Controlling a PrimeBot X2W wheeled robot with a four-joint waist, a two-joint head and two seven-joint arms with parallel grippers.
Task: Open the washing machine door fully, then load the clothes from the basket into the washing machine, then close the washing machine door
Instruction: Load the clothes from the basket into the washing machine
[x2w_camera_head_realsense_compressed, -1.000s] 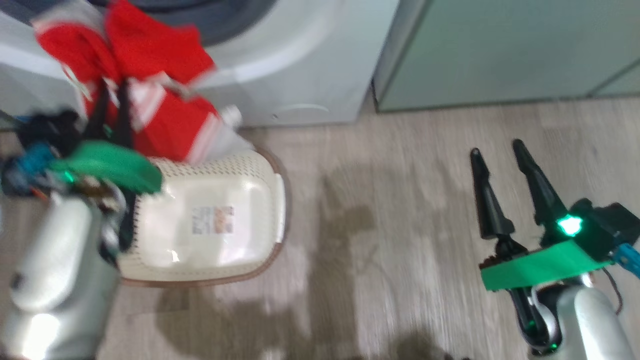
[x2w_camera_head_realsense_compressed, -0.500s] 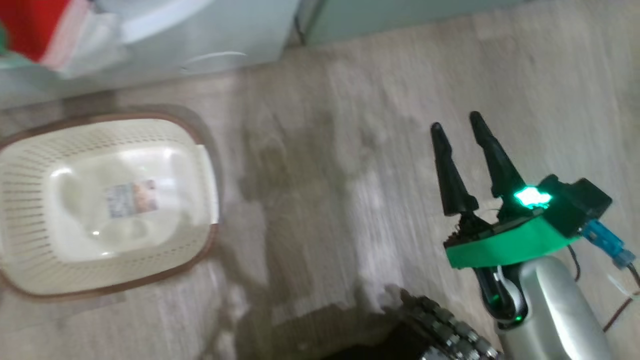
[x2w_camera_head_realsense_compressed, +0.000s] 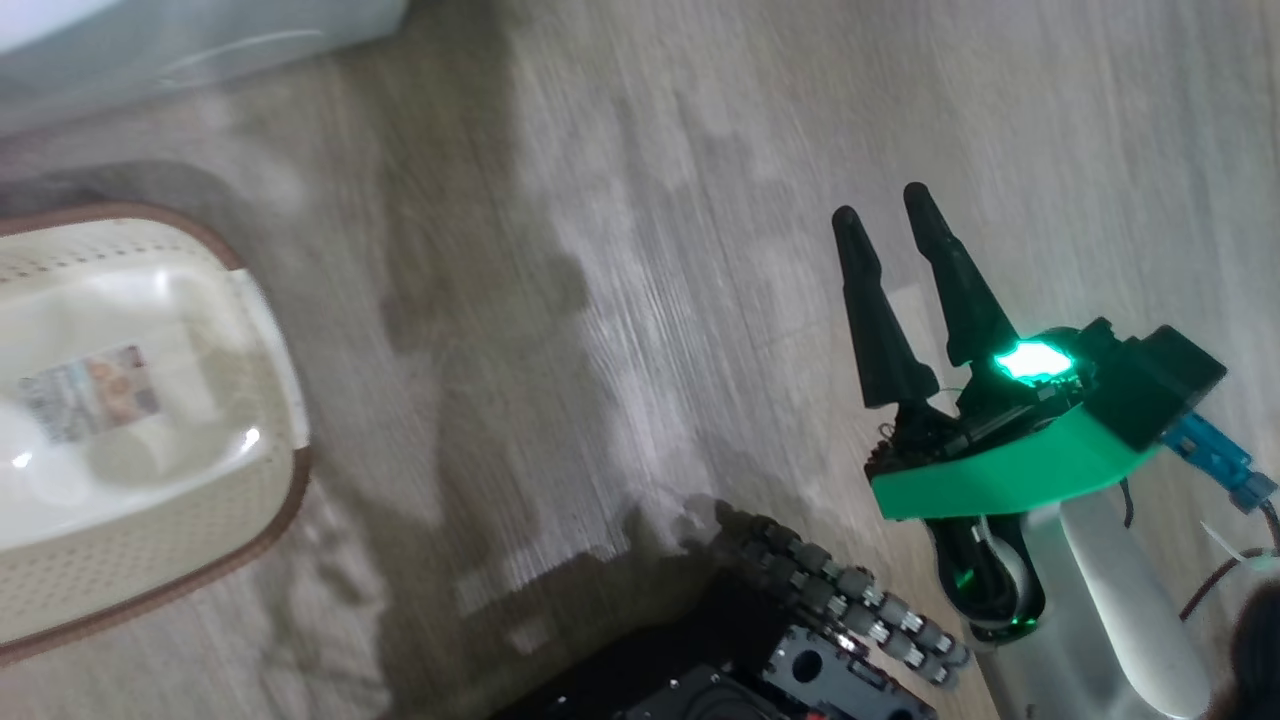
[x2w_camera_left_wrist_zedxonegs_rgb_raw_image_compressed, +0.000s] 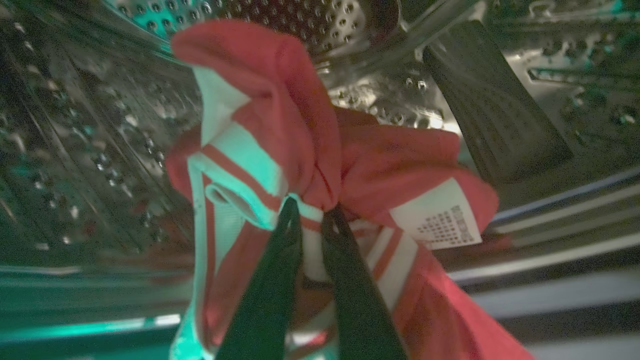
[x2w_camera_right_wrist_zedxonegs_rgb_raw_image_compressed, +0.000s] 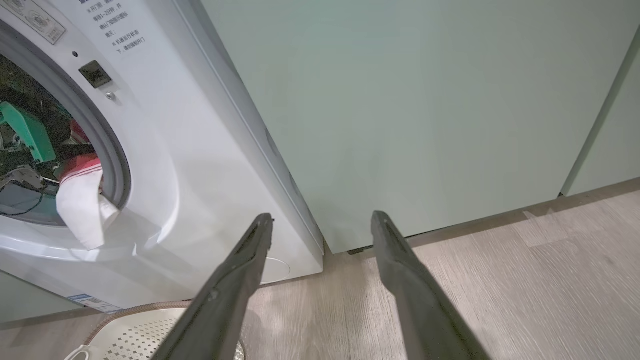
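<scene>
One red bundle pinched inside the drum: release it deep, not at the lip

The left gripper (x2w_camera_left_wrist_zedxonegs_rgb_raw_image_compressed: 310, 212) has its two dark fingers nearly together, clamped on a fold of the clothes (x2w_camera_left_wrist_zedxonegs_rgb_raw_image_compressed: 380, 165) where the red, white-striped fabric bunches. The bundle hangs around and beyond the fingertips, with a white tag (x2w_camera_left_wrist_zedxonegs_rgb_raw_image_compressed: 440, 215) just to one side. The perforated steel drum (x2w_camera_left_wrist_zedxonegs_rgb_raw_image_compressed: 100, 125) surrounds it, and a dark drum paddle (x2w_camera_left_wrist_zedxonegs_rgb_raw_image_compressed: 490, 115) is near behind. So this garment is inside the washing machine (x2w_camera_right_wrist_zedxonegs_rgb_raw_image_compressed: 200, 150), held in the grip and not yet lying on the drum wall.

To do the step well, I judge the bundle should go a little deeper and lower before the fingers spread, so the cloth falls away from the opening. The gripper should then draw straight back so neither stripe nor tag snags on a finger. In the right wrist view a white piece of cloth (x2w_camera_right_wrist_zedxonegs_rgb_raw_image_compressed: 82, 210) droops over the grey rubber gasket (x2w_camera_right_wrist_zedxonegs_rgb_raw_image_compressed: 112, 145) at the machine's mouth. I cannot tell whether it belongs to the same garment. It would probably be trapped when the washing machine door shuts, so it wants pushing in.

The right gripper (x2w_camera_head_realsense_compressed: 880, 203) hovers over the wood floor (x2w_camera_head_realsense_compressed: 600, 300), fingers spread with nothing between them, well apart from the drum. The basket (x2w_camera_head_realsense_compressed: 290, 480) sits on the floor in front of the machine, its label sticker (x2w_camera_head_realsense_compressed: 90, 390) uncovered.
</scene>
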